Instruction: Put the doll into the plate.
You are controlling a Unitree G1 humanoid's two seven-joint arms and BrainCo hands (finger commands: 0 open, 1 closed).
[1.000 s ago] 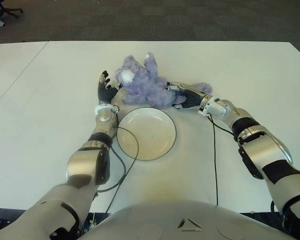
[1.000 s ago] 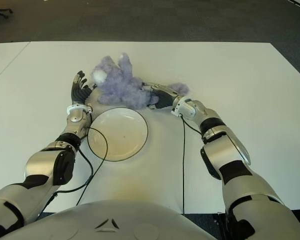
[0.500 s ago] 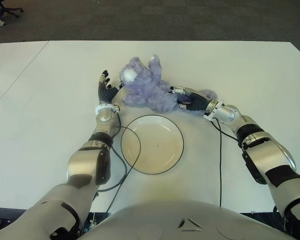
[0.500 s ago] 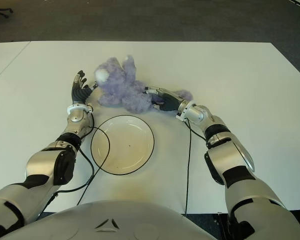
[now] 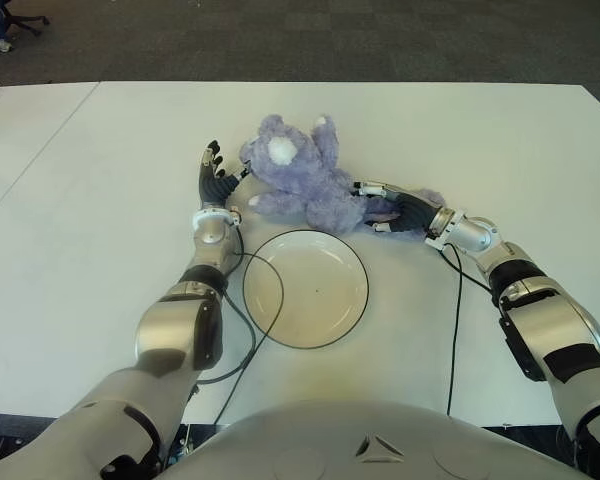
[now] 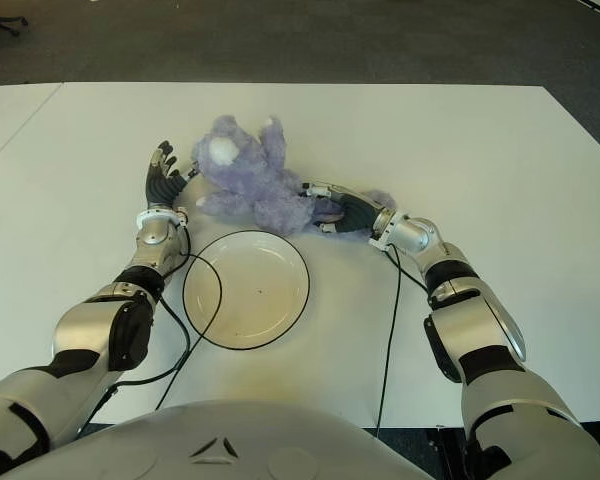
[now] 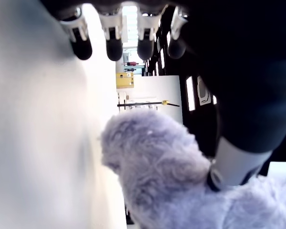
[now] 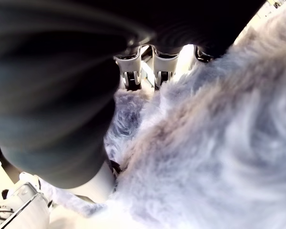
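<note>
White table (image 5: 500, 130); dark grey carpet (image 5: 310, 40) beyond far edge.

We note a white table (image 5: 100, 250) over dark carpet (image 5: 310, 40); chair base (image 5: 0, 25) at the far left corner.

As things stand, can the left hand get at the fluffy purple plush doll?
Probably yes: the open left hand stands right beside the fluffy purple plush doll, nothing between them; the right hand is already on its far side.

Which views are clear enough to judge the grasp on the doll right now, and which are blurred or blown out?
Eye views: evenly lit, sharp; right hand on the doll. Right wrist view: fur and dark hand out of focus. Left wrist view: table glares white, left hand fingertips dark, open.
</note>
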